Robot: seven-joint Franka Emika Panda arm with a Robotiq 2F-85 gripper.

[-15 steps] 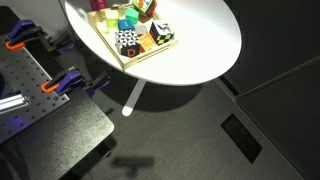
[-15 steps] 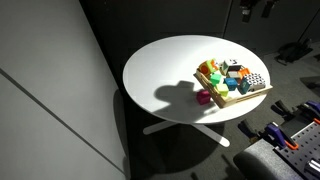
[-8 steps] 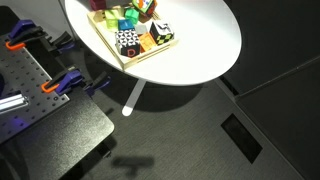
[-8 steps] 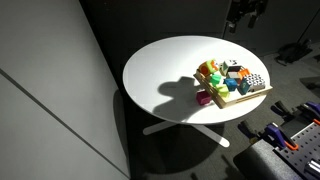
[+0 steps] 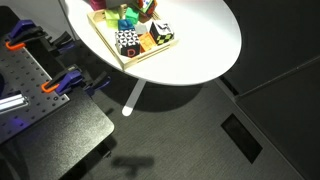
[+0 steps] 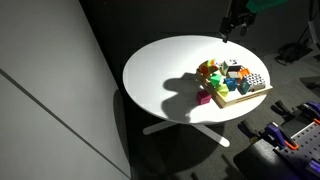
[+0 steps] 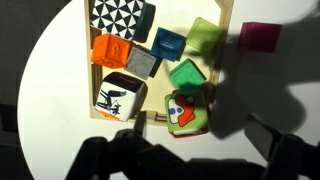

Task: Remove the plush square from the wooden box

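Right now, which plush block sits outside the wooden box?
The magenta block, on the white table beside the wooden box; every other block lies inside.

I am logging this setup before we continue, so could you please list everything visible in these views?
Round table: one, white, on a dark floor.
Wooden box: one, light wood, on the table near its edge.
Plush cubes: eight seen in the wrist view; black-and-white, orange, grey, blue, greens, printed; inside the box.
Magenta cube: one, on the table just outside the box.
Clamps: at least two, orange and blue, on the dark bench beside the table.
Hand: one, dark, in the air above the table, open.
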